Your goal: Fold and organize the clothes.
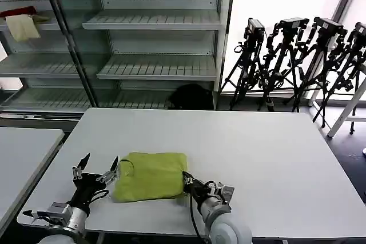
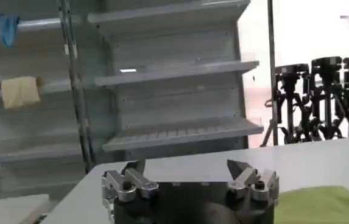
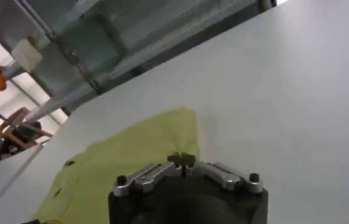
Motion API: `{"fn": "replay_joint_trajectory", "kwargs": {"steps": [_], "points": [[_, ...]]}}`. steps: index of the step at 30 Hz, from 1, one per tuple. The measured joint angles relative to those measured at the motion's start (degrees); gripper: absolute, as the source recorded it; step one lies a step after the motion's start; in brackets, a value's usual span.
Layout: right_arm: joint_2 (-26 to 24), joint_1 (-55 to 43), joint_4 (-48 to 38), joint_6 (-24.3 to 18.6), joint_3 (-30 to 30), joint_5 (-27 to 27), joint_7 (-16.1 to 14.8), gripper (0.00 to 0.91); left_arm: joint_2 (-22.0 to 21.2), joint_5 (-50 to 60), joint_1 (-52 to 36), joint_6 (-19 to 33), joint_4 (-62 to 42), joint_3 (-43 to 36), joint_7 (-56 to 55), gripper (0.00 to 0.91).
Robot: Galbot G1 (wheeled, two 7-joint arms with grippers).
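You have the T-shirt [image 1: 151, 176] lying folded into a compact lime-green rectangle on the white tabletop [image 1: 257, 158], toward the near edge and left of centre. Its collar opening shows at the 9 o'clock side of the fold.

Your left gripper [image 1: 96, 170] sits at 9 o'clock of the T-shirt, just beside that edge. Its fingers stand wide apart and hold nothing. In the left wrist view the left gripper [image 2: 189, 172] shows the same spread, with bare tabletop between the tips and the T-shirt [image 2: 323, 204] off to one side of one finger.

Your right gripper [image 1: 187, 178] is at the T-shirt's 4 o'clock corner, low over the tabletop's near edge. In the right wrist view the right gripper [image 3: 184, 161] has its fingers drawn together on a small pinch of green fabric, with the rest of the T-shirt [image 3: 131, 155] spread flat beyond it.

At 12 o'clock, past the far edge of the tabletop, you see a glass-fronted shelving unit [image 1: 154, 38]. At 2 o'clock, a row of black tripods [image 1: 297, 61] stands against the bright wall.
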State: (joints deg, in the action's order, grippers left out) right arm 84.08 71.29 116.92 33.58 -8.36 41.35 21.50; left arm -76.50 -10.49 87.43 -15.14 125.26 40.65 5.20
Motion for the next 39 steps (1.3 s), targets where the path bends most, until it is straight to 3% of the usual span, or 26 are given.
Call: {"fn": "replay_joint_trajectory", "kwargs": {"steps": [13,14,15,16,28,29,30,32,39], "points": [[-5.14,3.58,3.77,0.01,-6.79,2.89,-1.37,0.000,-0.08,0.24,-0.57,0.02,-0.62,-1.18,0.17,0.907],[-5.43,3.96,3.97,0.01,-7.26,2.89,-1.56,0.292,-0.08,0.27,-0.56,0.02,-0.66,-1.21,0.18,0.907],[-5.59,4.33,4.18,-0.01,-7.54,2.87,-1.78,0.746,-0.09,0.33,-0.54,0.02,-0.71,-1.24,0.19,0.907],[-5.70,4.75,4.32,-0.01,-7.74,2.84,-2.09,0.907,-0.09,0.37,-0.53,0.02,-0.77,-1.27,0.19,0.907],[-4.80,5.24,3.45,-0.06,-7.75,1.96,-6.40,0.907,-0.03,0.34,0.13,0.05,-0.65,-0.86,0.20,0.907],[-4.55,5.14,3.20,-0.05,-7.51,1.74,-6.70,0.746,-0.06,0.34,0.23,0.08,-0.65,-0.85,0.20,0.907],[-4.36,5.05,2.97,-0.04,-7.28,1.56,-6.93,0.383,-0.09,0.33,0.32,0.12,-0.65,-0.85,0.20,0.907],[-3.91,4.78,2.31,-0.03,-6.75,0.90,-7.16,0.000,-0.11,0.27,0.45,0.19,-0.62,-0.85,0.20,0.907],[-2.89,4.76,0.74,-0.12,-4.77,-0.72,-8.39,0.000,-0.18,0.04,0.60,0.23,-0.51,-0.77,0.16,0.907]]}}
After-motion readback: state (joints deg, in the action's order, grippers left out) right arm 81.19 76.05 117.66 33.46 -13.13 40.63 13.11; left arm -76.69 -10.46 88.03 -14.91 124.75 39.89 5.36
